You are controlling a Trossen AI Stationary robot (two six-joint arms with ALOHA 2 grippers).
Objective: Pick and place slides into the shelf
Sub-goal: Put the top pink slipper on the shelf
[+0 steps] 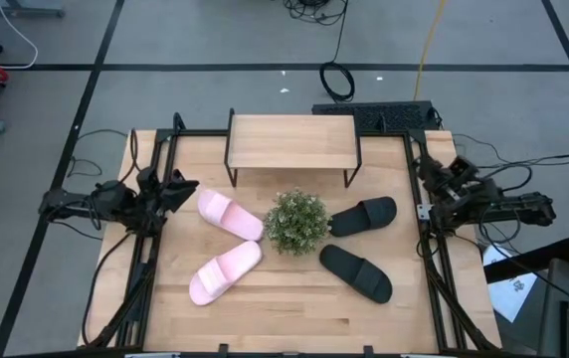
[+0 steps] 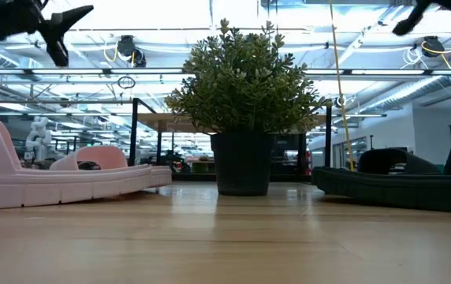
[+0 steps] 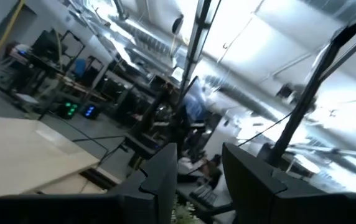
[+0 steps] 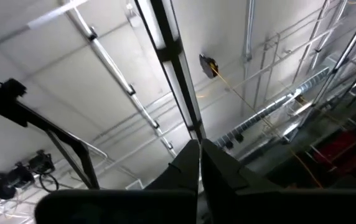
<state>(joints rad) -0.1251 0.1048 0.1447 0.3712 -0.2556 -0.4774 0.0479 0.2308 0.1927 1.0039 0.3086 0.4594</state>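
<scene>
The left end effector, part open and empty, hovers high above the table by the nearer pink slide, whose long axis runs diagonally toward the plant

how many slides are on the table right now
4, all on the tabletop, none on the shelf. Two pink slides lie left of the plant; two black slides lie right of it. None looks hidden.

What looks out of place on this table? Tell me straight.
The plant stands mid-table between the pink slides and black slides, right in front of the shelf. The slides lie splayed at angles, not paired. Nothing is spilled or damaged.
</scene>
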